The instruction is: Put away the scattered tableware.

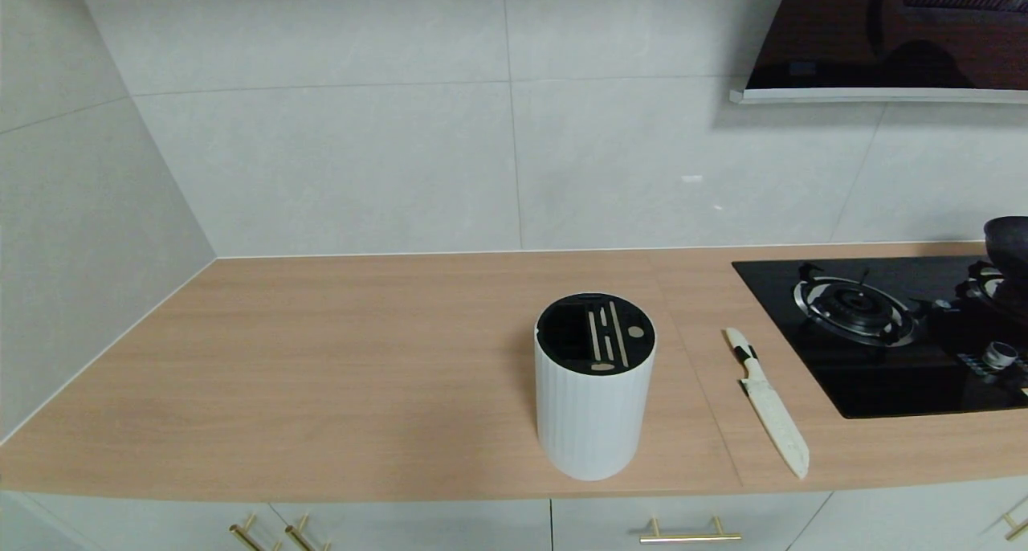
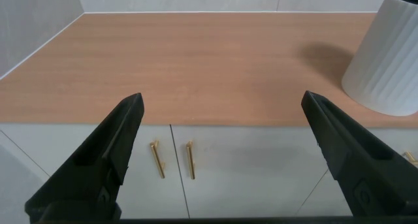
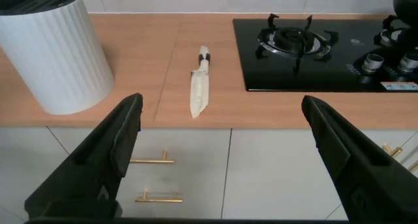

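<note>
The left gripper (image 2: 222, 100) and right gripper (image 3: 221, 100) hang off the counter's (image 1: 321, 358) front edge, each spread wide and empty. The knife (image 1: 767, 402) lies flat on the counter between the holder (image 1: 594, 398) and the hob (image 1: 883, 382), touching neither, blade toward the front edge.

Head camera looks down on the counter (image 1: 321, 358) from farther back. Both wrist cameras sit low at its front edge, facing in between spread fingers (image 2: 111, 152). All 3 share the holder (image 1: 594, 390).
</note>
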Robot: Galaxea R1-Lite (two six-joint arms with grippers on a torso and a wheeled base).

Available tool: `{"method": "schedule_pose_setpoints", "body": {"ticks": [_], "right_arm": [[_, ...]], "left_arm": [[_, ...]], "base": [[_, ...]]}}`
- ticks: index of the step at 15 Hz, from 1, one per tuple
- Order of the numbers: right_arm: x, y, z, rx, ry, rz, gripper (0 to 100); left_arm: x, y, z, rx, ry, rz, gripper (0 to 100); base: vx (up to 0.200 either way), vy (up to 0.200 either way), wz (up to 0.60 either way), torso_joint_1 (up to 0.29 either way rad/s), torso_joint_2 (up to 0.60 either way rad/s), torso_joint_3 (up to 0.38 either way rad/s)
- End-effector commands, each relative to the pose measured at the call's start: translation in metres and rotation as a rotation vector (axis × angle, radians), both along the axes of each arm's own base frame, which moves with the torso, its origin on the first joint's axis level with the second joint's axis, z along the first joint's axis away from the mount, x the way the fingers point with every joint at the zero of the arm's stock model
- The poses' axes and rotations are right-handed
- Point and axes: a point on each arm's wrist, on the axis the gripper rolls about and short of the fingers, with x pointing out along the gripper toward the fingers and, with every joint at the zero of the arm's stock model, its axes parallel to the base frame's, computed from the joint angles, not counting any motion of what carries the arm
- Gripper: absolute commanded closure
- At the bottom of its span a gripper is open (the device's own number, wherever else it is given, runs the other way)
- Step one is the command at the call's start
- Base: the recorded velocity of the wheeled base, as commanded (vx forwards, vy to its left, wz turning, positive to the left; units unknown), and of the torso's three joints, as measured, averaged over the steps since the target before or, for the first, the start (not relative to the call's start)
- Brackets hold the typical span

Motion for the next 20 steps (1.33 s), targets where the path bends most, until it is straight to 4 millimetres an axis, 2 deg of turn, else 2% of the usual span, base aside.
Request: {"method": "schedule_pose_setpoints", "body": {"ticks": [1, 6, 9, 11, 15, 20], "right_arm": [[-0.003, 0.000, 0.029, 0.005, -0.059, 0.042, 0], [0.035, 0.002, 0.055, 0.001, 0.193, 0.130, 0], [0.065, 0.006, 0.077, -0.003, 0.287, 0.184, 0], [0.086, 0.010, 0.083, -0.009, 0.339, 0.219, 0], [0.145, 0.020, 0.075, -0.015, 0.447, 0.220, 0], [0.203, 0.028, 0.050, -0.022, 0.526, 0.214, 0]], "left_arm": [[0.000, 0.000, 0.000, 0.000, 0.000, 0.000, 0], [0.000, 0.000, 0.000, 0.000, 0.000, 0.000, 0], [0.000, 0.000, 0.000, 0.000, 0.000, 0.000, 0], [0.000, 0.000, 0.000, 0.000, 0.000, 0.000, 0], [0.000, 0.000, 0.000, 0.000, 0.000, 0.000, 0], [0.000, 0.000, 0.000, 0.000, 0.000, 0.000, 0]], "base": [[0.000, 0.000, 0.00, 0.000, 0.00, 0.000], [0.000, 0.000, 0.00, 0.000, 0.00, 0.000], [0.000, 0.000, 0.00, 0.000, 0.00, 0.000], [0.000, 0.000, 0.00, 0.000, 0.00, 0.000], [0.000, 0.000, 0.00, 0.000, 0.00, 0.000], [0.000, 0.000, 0.00, 0.000, 0.00, 0.000]]}}
